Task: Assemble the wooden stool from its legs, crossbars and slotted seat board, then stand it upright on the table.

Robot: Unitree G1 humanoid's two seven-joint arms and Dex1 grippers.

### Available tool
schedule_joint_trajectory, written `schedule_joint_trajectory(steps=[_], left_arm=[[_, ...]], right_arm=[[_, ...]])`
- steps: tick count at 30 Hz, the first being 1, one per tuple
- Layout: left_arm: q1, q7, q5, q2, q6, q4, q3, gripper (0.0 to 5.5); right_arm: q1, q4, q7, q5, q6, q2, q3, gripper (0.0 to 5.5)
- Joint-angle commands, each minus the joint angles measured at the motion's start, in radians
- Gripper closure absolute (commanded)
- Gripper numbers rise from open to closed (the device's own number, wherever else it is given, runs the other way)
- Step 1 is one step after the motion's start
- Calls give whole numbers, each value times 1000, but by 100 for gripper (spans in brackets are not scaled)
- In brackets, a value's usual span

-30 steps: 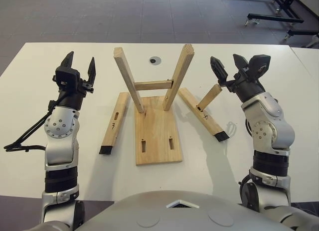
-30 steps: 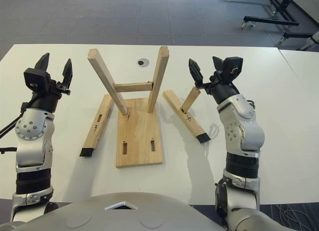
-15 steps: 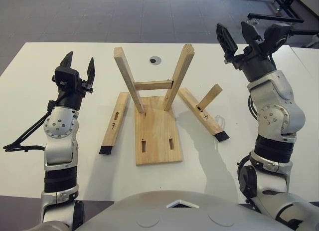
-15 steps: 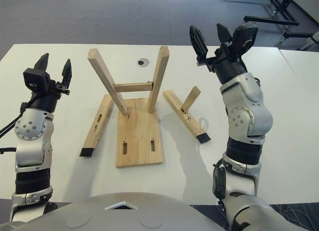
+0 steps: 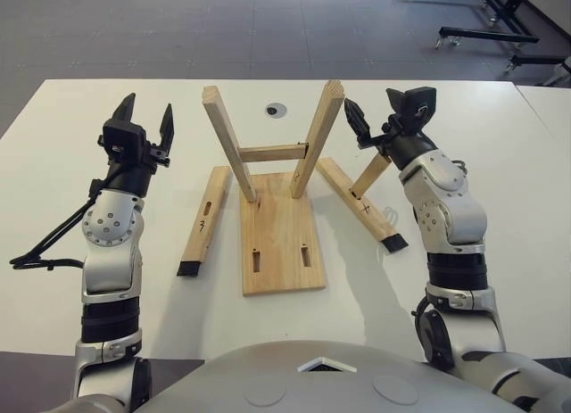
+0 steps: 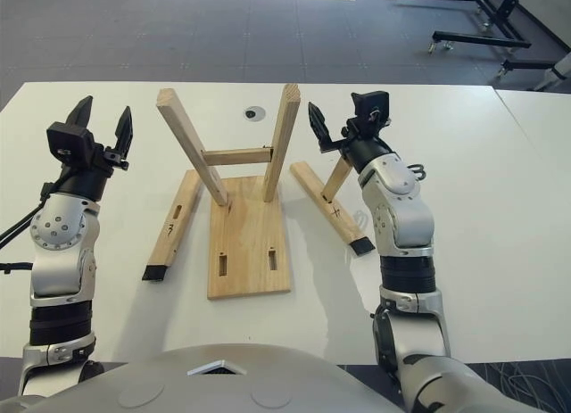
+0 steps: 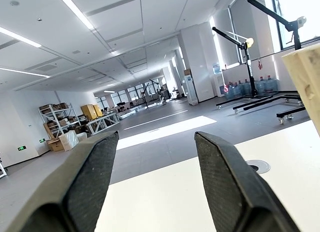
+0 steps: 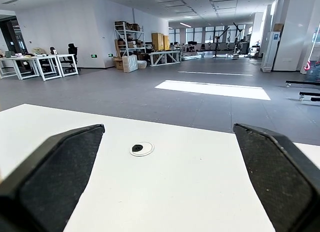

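Your right claw [image 5: 370,114], fingers apart, hangs near the crossbar [image 5: 373,174], which sits just below it and slants up from the leg [image 5: 357,202] lying on the desk [image 5: 500,208]. The left claw [image 5: 143,119], also apart, is well away beyond the board [image 5: 278,243], so the right is nearer.

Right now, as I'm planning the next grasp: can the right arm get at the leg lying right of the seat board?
Probably yes: the right gripper hovers open close to that leg and its protruding crossbar, with nothing between them.
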Motion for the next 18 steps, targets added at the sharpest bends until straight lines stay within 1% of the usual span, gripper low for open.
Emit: schedule_joint_trajectory(steps=[1,5,9,13,16,18], left_arm=[[0,5,6,-6,-4,5,-6,273],[-5,1,3,-1,-11,16,-1,273],[-12,-1,2,4,-15,22,2,273],[-9,-2,1,8,-18,21,8,273],[-4,-1,3,6,-17,17,6,273],[-2,-2,4,6,-16,16,5,273]], right_arm=[[-3,17,-12,15,-1,24,-44,75],[-59,-41,-8,107,-19,45,-132,75],[-129,-70,-18,159,0,31,-183,75],[-113,-130,-2,176,39,8,-179,75],[-58,-145,4,173,56,11,-165,75],[-1,-143,22,158,59,19,-132,75]])
